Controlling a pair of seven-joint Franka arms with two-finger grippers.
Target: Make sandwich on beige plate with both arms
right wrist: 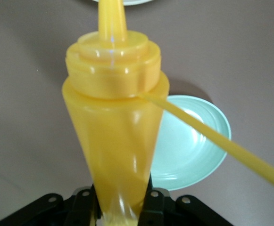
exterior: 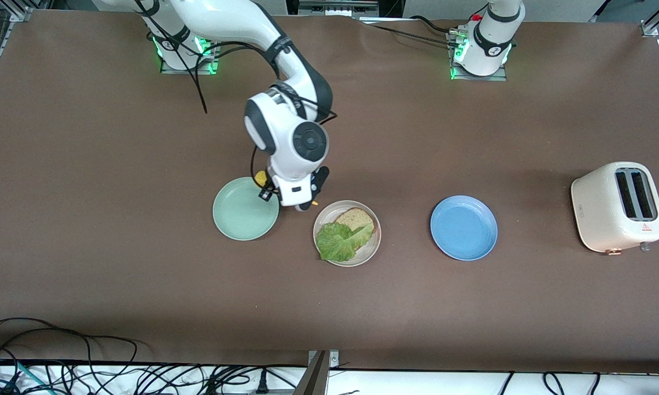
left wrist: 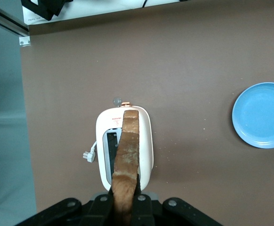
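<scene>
The beige plate [exterior: 347, 233] sits mid-table with one slice of brown bread [exterior: 355, 219] on it and a ruffled green lettuce leaf [exterior: 340, 241] lying over that slice. My right gripper [right wrist: 120, 202] hangs over the table between the mint green plate and the beige plate, shut on a yellow squeeze bottle [right wrist: 113, 117] whose cap tether sticks out sideways. In the left wrist view my left gripper [left wrist: 125, 202] is shut on a second bread slice [left wrist: 127, 150], held edge-on above the toaster [left wrist: 123, 146]. The front view shows only the left arm's base, not its gripper.
A mint green plate [exterior: 245, 208] lies toward the right arm's end, beside the beige plate. A blue plate [exterior: 463, 227] lies toward the left arm's end, with the cream toaster [exterior: 617, 206] past it near the table edge. Cables run along the table edge nearest the camera.
</scene>
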